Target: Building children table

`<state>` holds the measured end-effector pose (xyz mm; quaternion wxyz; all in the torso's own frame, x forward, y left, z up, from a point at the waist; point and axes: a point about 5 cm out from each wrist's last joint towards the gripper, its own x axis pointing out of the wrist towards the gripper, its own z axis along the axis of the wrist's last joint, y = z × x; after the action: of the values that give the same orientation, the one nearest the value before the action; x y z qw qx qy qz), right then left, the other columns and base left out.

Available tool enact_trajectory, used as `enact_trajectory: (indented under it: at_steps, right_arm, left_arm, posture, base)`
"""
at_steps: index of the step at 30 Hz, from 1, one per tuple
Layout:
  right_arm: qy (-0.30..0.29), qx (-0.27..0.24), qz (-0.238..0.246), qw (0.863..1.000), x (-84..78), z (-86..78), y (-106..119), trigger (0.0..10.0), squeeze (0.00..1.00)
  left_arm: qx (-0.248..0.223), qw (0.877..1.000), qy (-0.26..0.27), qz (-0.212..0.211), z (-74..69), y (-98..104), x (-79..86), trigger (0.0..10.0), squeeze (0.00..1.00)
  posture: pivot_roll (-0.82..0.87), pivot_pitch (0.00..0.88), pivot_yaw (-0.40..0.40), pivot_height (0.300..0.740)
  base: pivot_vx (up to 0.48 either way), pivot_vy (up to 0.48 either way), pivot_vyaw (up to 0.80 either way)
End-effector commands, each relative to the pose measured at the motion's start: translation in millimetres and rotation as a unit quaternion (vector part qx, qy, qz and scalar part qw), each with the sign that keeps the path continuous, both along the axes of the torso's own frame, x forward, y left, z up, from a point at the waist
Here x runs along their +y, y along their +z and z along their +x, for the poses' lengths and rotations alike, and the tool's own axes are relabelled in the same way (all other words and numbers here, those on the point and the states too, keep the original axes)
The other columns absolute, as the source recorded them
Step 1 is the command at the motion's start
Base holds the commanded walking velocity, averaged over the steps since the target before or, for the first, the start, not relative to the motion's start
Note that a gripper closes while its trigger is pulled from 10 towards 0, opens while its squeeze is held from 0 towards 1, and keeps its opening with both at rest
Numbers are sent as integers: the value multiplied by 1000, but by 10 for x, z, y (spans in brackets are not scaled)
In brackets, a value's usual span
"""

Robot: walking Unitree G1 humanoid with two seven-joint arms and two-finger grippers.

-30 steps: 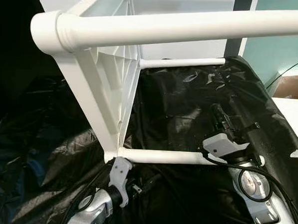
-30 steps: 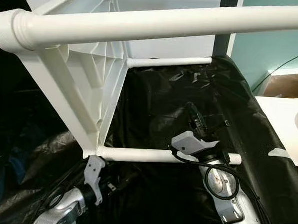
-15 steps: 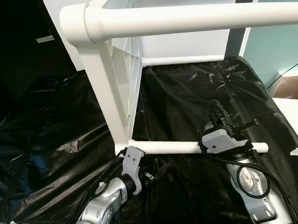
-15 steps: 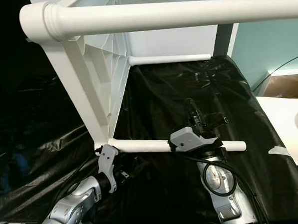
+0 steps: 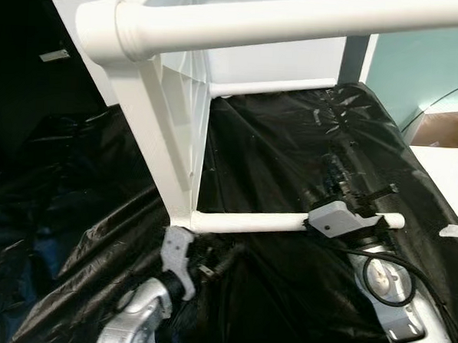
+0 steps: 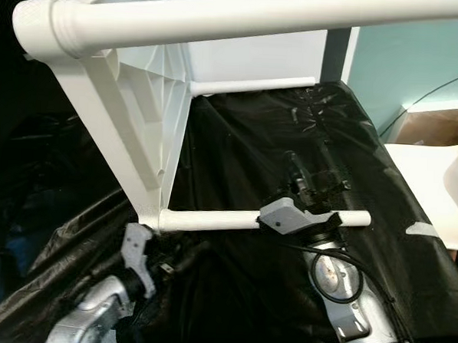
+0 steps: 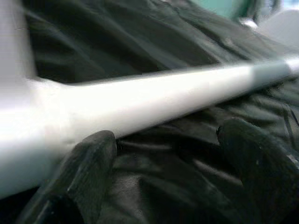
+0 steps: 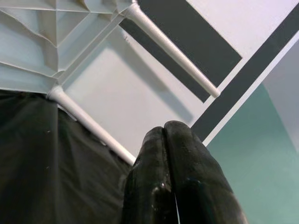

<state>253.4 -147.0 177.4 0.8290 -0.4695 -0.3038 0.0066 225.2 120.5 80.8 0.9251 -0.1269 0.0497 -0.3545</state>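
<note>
A white plastic children's table [image 5: 166,130] lay tipped on its side over crinkled, glossy black plastic sheeting [image 5: 283,167], its ribbed underside facing right and its round, smooth legs [image 5: 249,221] pointing sideways. The left hand [image 7: 163,154] hung open just under the lowest leg. The right hand [image 8: 170,172], fingers pressed shut on nothing, sat beside that leg's far end.

One table [image 5: 167,114], four legs [image 5: 249,222].

The thick white plastic table leg [image 5: 298,18] is cut off by the frame's right edge. The black-fingered left gripper [image 7: 163,154] is blurred, its lower parts cropped.
</note>
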Motion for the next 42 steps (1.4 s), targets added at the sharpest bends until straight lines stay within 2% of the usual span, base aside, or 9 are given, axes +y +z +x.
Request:
enact_trajectory:
  at_steps: [1,4,8,9,17,18,30,32,42]
  right_arm:
    - [13,-24,-11,1000,59,-34,45,10000,0]
    - [24,-69,-33,997,86,-80,132,10000,1000]
    - [26,-94,-42,994,89,-98,182,10000,1000]
    - [38,-163,-72,983,109,-165,307,10000,0]
    - [29,-252,-83,964,89,-277,512,10000,35]
    - [22,-271,-75,959,75,-311,596,10000,1000]
    - [-15,-297,-74,952,46,-292,810,10000,929]
    - [-23,-291,-74,953,43,-237,873,10000,0]
    - [-31,-281,-61,957,112,-33,1208,10000,0]
  left_arm:
    - [-24,999,-29,-15,-97,84,78,10000,0]
    - [-33,999,-9,-24,-277,87,213,10000,0]
    - [-34,999,22,-26,-319,56,286,10000,0]
    - [-41,989,143,-5,-259,-100,490,10000,0]
    - [-31,972,231,28,-208,-277,662,10000,0]
    - [-19,970,240,36,-208,-350,705,10000,0]
    - [17,974,214,68,-212,-622,667,10000,0]
    - [16,975,211,71,-178,-655,632,10000,0]
    - [34,973,207,97,-242,-829,657,10000,0]
  posture:
    - [-29,0,126,740]
    - [-16,0,121,740]
    - [-9,0,120,740]
    - [3,0,116,740]
    - [-9,0,120,740]
    - [-9,0,120,740]
    - [-65,0,138,740]
    - [-75,0,137,740]
    - [-70,0,127,740]
  base:
    - [0,0,0]
    - [0,0,0]
    - [0,0,0]
    - [0,0,0]
    - [0,0,0]
    - [0,0,0]
    - [0,0,0]
    - [0,0,0]
    - [0,0,0]
